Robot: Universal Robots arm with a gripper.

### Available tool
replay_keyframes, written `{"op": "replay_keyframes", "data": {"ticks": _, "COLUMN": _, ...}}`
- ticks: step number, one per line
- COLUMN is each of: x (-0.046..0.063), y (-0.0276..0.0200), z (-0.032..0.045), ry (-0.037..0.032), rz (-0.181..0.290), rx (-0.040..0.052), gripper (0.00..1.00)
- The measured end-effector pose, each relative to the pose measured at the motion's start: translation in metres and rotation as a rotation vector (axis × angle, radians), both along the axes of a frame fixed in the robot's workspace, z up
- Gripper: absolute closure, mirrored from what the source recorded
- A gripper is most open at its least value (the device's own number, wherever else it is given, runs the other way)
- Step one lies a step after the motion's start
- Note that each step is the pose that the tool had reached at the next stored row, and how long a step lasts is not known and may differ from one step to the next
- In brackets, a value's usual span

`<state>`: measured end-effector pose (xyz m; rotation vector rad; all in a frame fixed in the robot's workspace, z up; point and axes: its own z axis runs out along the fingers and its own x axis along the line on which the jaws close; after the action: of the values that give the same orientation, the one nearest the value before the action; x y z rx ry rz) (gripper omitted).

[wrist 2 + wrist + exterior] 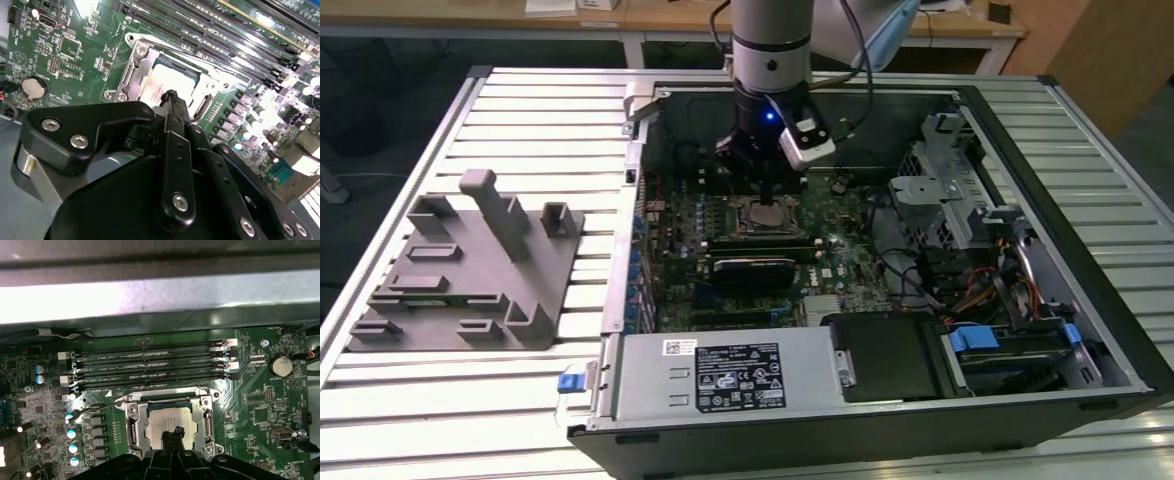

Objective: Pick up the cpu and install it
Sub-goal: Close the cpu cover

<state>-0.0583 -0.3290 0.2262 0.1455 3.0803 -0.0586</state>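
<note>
The cpu (160, 422) lies flat in the motherboard socket (134, 427), directly under the fingers (175, 433), which are closed together and grip nothing. Any contact is best kept light and square, sparing the pins.

Silver-grey cylindrical robot arm (771, 40) with a black wrist section, a small blue light (771, 117) and a white camera block (809, 140); black cables (854, 40) trail alongside. Black gripper (172, 97) of jointed linkage bars studded with silver screws (180, 201).
</note>
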Motion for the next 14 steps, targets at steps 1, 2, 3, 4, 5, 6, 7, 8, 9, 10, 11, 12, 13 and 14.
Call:
{"op": "replay_keyframes", "data": {"ticks": 1, "x": 0.0, "y": 0.0, "z": 0.0016, "ry": 0.0, "rz": 0.0, "rx": 0.0, "gripper": 0.89}}
{"op": "replay_keyframes", "data": {"ticks": 2, "x": 0.0, "y": 0.0001, "z": 0.003, "ry": 0.0, "rz": 0.0, "rx": 0.0001, "gripper": 0.89}}
{"op": "replay_keyframes", "data": {"ticks": 3, "x": 0.0001, "y": 0.0001, "z": 0.004, "ry": 0.0, "rz": 0.0, "rx": 0.0, "gripper": 0.89}}
{"op": "replay_keyframes", "data": {"ticks": 4, "x": 0.0001, "y": 0.0001, "z": 0.0045, "ry": 0.0, "rz": 0.0, "rx": 0.0, "gripper": 0.89}}
{"op": "replay_keyframes", "data": {"ticks": 5, "x": 0.0005, "y": 0.0001, "z": 0.0046, "ry": 0.0, "rz": 0.0, "rx": 0.0002, "gripper": 0.89}}
{"op": "replay_keyframes", "data": {"ticks": 6, "x": 0.0013, "y": 0.0001, "z": 0.0047, "ry": -0.0001, "rz": 0.0, "rx": 0.0001, "gripper": 0.89}}
{"op": "replay_keyframes", "data": {"ticks": 7, "x": 0.0023, "y": 0.0001, "z": 0.0047, "ry": 0.0, "rz": 0.0, "rx": 0.0001, "gripper": 0.89}}
{"op": "replay_keyframes", "data": {"ticks": 8, "x": 0.0034, "y": 0.0001, "z": 0.0047, "ry": 0.0, "rz": 0.0, "rx": 0.0001, "gripper": 0.89}}
{"op": "replay_keyframes", "data": {"ticks": 9, "x": 0.0046, "y": 0.0001, "z": 0.0047, "ry": 0.0001, "rz": 0.0, "rx": -0.0001, "gripper": 0.89}}
{"op": "replay_keyframes", "data": {"ticks": 10, "x": 0.0054, "y": 0.0001, "z": 0.0047, "ry": 0.0001, "rz": 0.0, "rx": -0.0001, "gripper": 0.89}}
{"op": "replay_keyframes", "data": {"ticks": 11, "x": 0.0058, "y": 0.0001, "z": 0.0048, "ry": 0.0002, "rz": 0.0, "rx": -0.0003, "gripper": 0.89}}
{"op": "replay_keyframes", "data": {"ticks": 12, "x": 0.006, "y": 0.0002, "z": 0.0051, "ry": 0.0002, "rz": 0.0, "rx": -0.0003, "gripper": 0.89}}
{"op": "replay_keyframes", "data": {"ticks": 13, "x": 0.006, "y": 0.0002, "z": 0.0057, "ry": 0.0002, "rz": 0.0, "rx": -0.0007, "gripper": 0.89}}
{"op": "replay_keyframes", "data": {"ticks": 14, "x": 0.006, "y": 0.0002, "z": 0.0065, "ry": 0.0002, "rz": 0.0, "rx": -0.0011, "gripper": 0.89}}
